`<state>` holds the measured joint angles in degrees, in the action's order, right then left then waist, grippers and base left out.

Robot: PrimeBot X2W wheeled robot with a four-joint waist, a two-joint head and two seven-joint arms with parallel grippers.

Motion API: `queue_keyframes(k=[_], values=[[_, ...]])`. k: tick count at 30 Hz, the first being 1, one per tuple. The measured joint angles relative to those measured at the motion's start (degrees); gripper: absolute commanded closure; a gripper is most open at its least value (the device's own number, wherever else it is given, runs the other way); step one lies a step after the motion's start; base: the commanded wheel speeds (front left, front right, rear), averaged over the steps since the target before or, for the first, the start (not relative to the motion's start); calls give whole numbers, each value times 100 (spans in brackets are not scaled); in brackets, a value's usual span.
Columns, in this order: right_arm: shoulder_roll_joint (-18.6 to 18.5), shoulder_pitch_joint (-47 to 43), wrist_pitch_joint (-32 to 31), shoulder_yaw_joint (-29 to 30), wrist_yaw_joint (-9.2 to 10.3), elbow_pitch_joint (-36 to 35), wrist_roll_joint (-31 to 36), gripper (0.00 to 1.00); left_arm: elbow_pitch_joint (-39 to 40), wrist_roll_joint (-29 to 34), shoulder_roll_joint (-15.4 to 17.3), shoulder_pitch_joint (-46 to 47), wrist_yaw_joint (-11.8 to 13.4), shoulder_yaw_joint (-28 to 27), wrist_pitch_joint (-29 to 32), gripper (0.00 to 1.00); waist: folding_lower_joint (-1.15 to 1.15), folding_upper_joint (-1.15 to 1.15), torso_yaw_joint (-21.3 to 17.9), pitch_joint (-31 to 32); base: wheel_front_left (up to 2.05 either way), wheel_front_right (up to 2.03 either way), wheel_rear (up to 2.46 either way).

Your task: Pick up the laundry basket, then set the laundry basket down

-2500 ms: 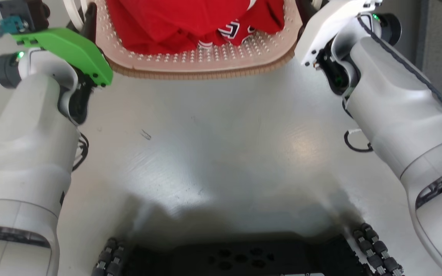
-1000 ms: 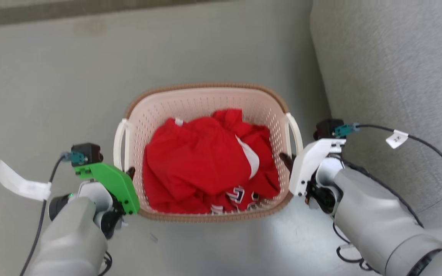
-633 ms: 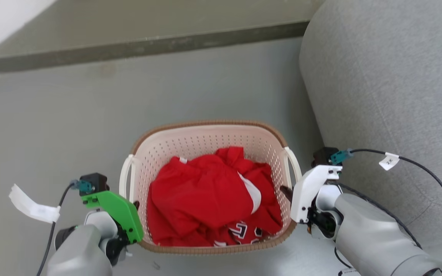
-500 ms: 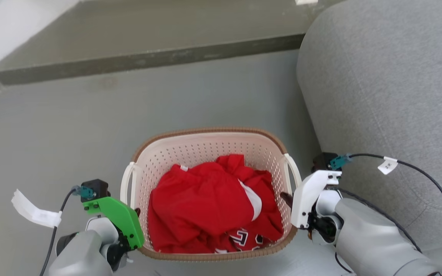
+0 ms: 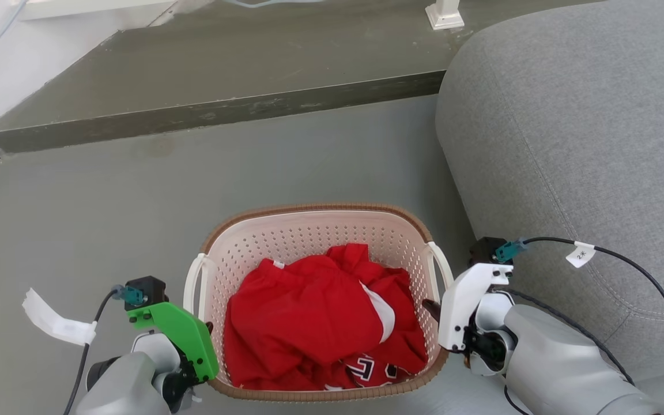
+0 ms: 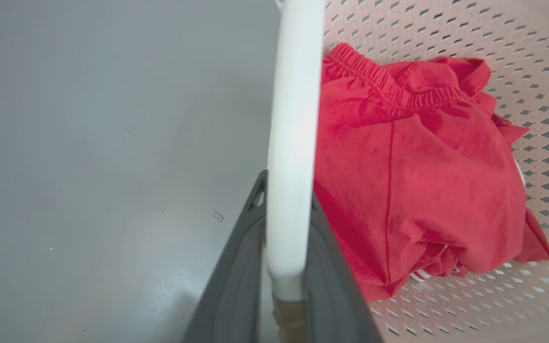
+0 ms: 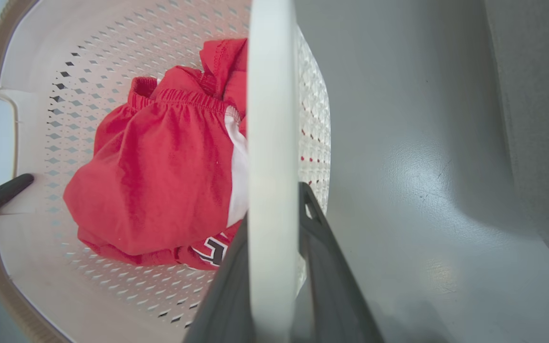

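Laundry basket (image 5: pixel 309 235): left fingers (image 6: pixel 236 286), right fingers (image 7: pixel 334 286) clenched on side handles (image 5: pixel 193 282); forearms (image 5: pixel 557 357) flank it; perhaps lifted.

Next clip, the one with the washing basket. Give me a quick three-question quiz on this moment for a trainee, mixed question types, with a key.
1. True or false: the left gripper is shut on the basket's left handle, and the right gripper on its right handle.
2. What lies in the basket? A) blue towels B) red clothing C) nothing
3. Fill in: on the robot's right of the basket stands a grey ____.
Key: 1 true; 2 B; 3 sofa.
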<state>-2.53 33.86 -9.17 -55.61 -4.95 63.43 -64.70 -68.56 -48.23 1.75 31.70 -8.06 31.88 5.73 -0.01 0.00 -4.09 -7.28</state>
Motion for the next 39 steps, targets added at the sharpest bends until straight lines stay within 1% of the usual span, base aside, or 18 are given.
queue_keyframes(k=[16,19,22,29,39], values=[[-19,-13,-31,-87,10,-7,-57,100,-13,-9,-14,-4,10,12,36,100,0,0,18,10,0,0,0],[-19,-13,-30,-98,11,-7,-58,100,-13,-9,-23,-5,52,12,36,100,0,0,21,7,0,0,0],[-20,-13,-30,-104,45,-7,-64,100,-12,-10,-29,-5,53,12,36,100,0,0,23,8,0,0,0],[-22,-12,-30,-137,52,-8,-99,100,-14,-45,-29,-7,53,11,37,100,0,0,22,10,0,0,0],[-32,79,-20,-147,60,-3,-99,100,37,-54,-29,-6,58,-12,1,100,0,0,60,-102,0,0,0]])
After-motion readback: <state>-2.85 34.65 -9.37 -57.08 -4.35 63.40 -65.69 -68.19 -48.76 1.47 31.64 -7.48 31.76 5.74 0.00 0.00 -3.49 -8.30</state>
